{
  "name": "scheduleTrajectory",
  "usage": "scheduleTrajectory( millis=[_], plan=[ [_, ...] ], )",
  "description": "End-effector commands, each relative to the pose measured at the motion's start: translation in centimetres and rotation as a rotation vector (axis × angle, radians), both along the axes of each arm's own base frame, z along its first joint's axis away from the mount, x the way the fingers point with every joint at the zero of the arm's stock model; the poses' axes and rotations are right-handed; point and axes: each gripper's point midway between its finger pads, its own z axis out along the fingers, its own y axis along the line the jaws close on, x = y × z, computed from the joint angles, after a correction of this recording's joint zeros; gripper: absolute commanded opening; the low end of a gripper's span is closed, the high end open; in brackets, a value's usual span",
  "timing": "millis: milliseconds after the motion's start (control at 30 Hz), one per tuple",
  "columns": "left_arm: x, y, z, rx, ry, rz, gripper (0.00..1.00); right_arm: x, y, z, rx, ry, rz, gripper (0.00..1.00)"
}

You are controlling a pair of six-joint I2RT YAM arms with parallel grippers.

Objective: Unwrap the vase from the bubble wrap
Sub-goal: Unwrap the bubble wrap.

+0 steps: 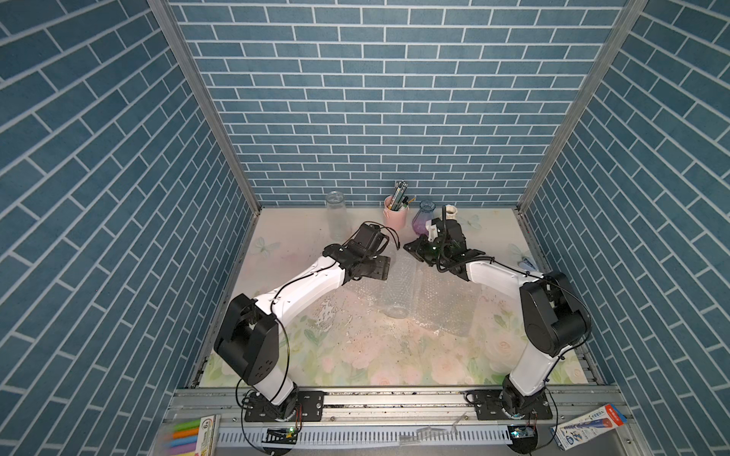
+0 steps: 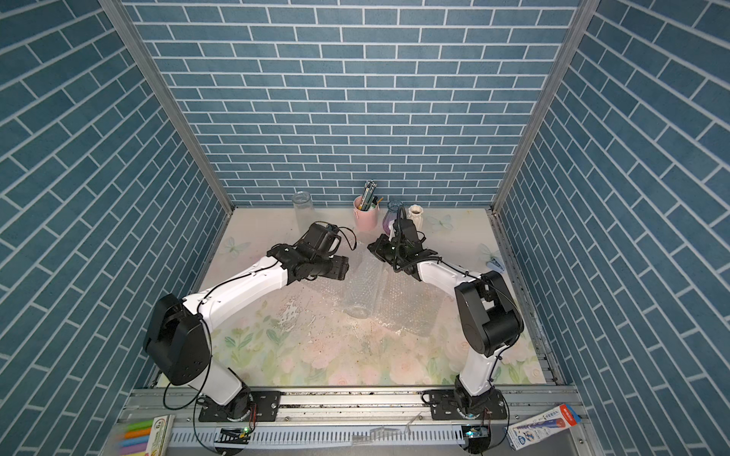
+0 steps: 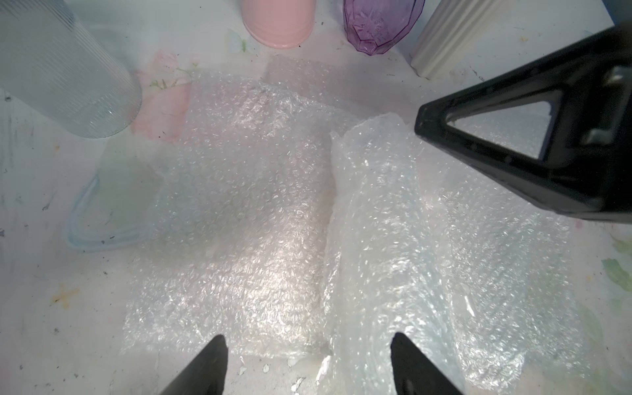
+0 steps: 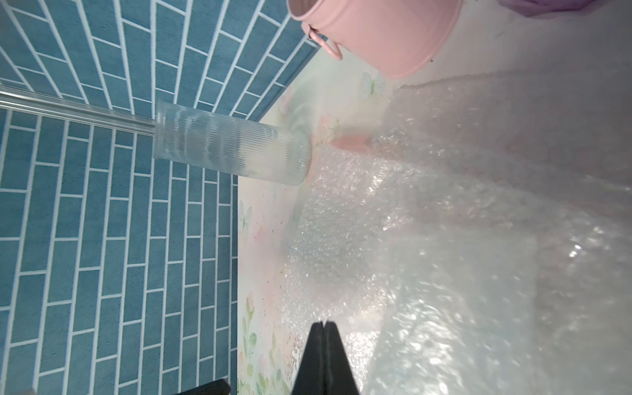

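Observation:
The bubble wrap (image 1: 399, 288) lies mid-table, partly unrolled. Flat wrap spreads to both sides of a still-rolled tube (image 3: 376, 239). At the tube's near end a clear, glassy round end (image 1: 395, 312) shows, which looks like the vase; the wrap hides the rest of it. My left gripper (image 3: 307, 342) hovers open over the near edge of the wrap, one finger above the flat sheet and one above the tube. My right gripper (image 4: 323, 323) is shut with nothing seen between its fingers. Its tip (image 3: 422, 119) sits at the tube's far end.
Along the back wall stand a clear ribbed glass (image 1: 335, 213), a pink bucket of pencils (image 1: 396, 215), a purple vase (image 1: 422, 221) and a white ribbed vase (image 1: 451, 213). A small blue clip (image 1: 527, 262) lies near the table's right edge.

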Motion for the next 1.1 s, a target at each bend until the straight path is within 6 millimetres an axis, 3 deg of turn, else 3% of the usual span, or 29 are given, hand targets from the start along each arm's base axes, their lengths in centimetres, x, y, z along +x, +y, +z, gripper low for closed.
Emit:
scheduleTrajectory(
  millis=[0, 200, 733, 833, 933, 1067],
  plan=[
    [0.2, 0.6, 0.1, -0.011, -0.012, 0.031, 0.77, 0.6, 0.9, 1.3, -0.027, -0.052, 0.017, 0.0],
    [-0.4, 0.6, -0.2, -0.039, -0.012, 0.03, 0.77, 1.0, 2.7, 1.4, -0.057, -0.05, 0.049, 0.0],
    [-2.7, 3.0, 0.4, -0.108, -0.036, 0.092, 0.77, 2.0, 6.0, -1.6, -0.176, 0.014, 0.081, 0.0],
    [-3.6, 3.3, 0.2, -0.13, -0.026, 0.1, 0.77, 2.4, 6.7, -1.6, -0.194, 0.022, 0.088, 0.11],
    [-4.5, 3.8, 0.1, -0.138, -0.015, 0.104, 0.78, 3.0, 7.4, -1.1, -0.229, 0.018, 0.108, 0.29],
    [-5.4, 4.0, -0.1, -0.154, 0.002, 0.101, 0.78, 3.4, 7.6, 0.4, -0.284, -0.001, 0.141, 0.41]
  ],
)
